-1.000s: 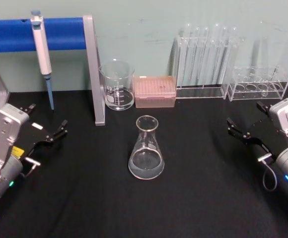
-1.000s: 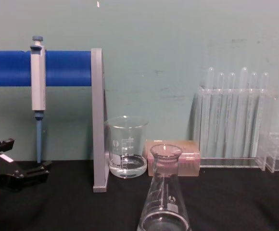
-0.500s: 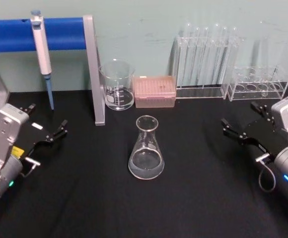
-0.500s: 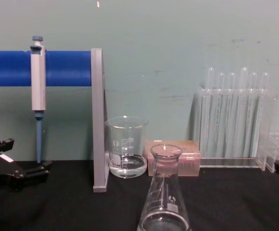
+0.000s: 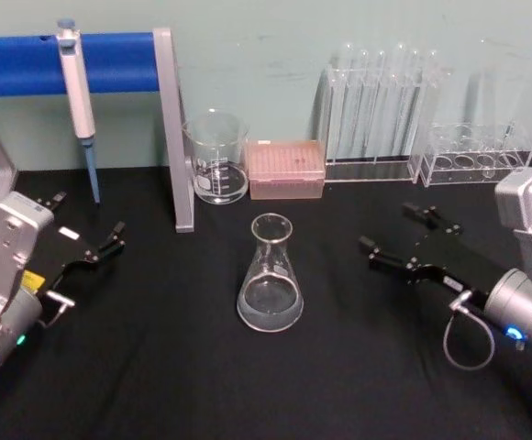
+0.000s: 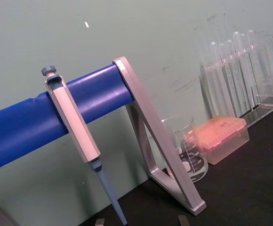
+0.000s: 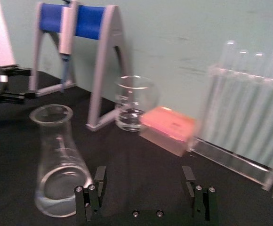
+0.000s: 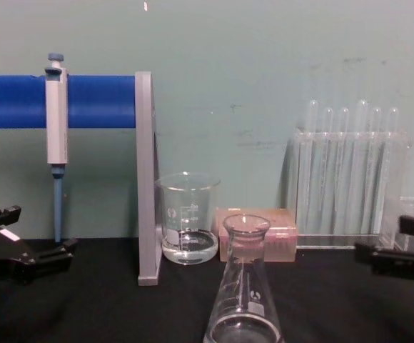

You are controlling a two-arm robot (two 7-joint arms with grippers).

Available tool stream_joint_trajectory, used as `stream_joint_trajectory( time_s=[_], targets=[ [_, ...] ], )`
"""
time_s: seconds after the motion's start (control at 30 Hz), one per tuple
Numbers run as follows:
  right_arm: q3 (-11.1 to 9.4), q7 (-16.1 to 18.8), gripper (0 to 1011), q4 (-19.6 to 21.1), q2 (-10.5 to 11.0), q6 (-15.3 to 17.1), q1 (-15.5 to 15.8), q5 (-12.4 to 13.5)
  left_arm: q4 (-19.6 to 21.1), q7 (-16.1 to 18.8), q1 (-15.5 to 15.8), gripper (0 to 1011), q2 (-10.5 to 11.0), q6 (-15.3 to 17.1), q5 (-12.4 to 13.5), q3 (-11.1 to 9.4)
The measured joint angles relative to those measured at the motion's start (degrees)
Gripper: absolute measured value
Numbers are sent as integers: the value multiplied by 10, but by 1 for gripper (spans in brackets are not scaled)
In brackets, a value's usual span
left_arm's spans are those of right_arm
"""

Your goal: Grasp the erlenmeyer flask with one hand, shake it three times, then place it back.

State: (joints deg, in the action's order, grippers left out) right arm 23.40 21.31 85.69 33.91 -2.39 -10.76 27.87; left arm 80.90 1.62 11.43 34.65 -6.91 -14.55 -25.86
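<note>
Flask stands upright on a black table, with the right gripper apart to its right, jaws spread wide towards it, and the left gripper idle to its left, also unclenched; a jaw clipping the sloped glass could topple it.

1. The erlenmeyer flask: clear glass, conical, with a wide round base, a narrow neck and a flared rim. White printed marks show on its wall in the chest view.
2. It stands upright near the middle of the desk, with nothing touching it.
3. The right gripper: black, two jaws spread wide, on a silver-grey wrist with a looped grey cable.
4. It is over the right half of the desk with its fingertips pointing at the flask, near it but apart.
</note>
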Motion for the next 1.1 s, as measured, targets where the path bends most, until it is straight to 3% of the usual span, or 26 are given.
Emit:
stream_joint_trajectory(
  time_s=[0.3,0.6,1.1],
  targets=[
    [13,51,1000,-3,-16,10,-14,2,0,0,0,1001,0,0,0,0],
    [37,95,1000,-21,-45,17,-37,-15,0,0,0,1001,0,0,0,0],
    [66,128,1000,-84,-93,6,-88,-39,0,0,0,1001,0,0,0,0]
  ],
)
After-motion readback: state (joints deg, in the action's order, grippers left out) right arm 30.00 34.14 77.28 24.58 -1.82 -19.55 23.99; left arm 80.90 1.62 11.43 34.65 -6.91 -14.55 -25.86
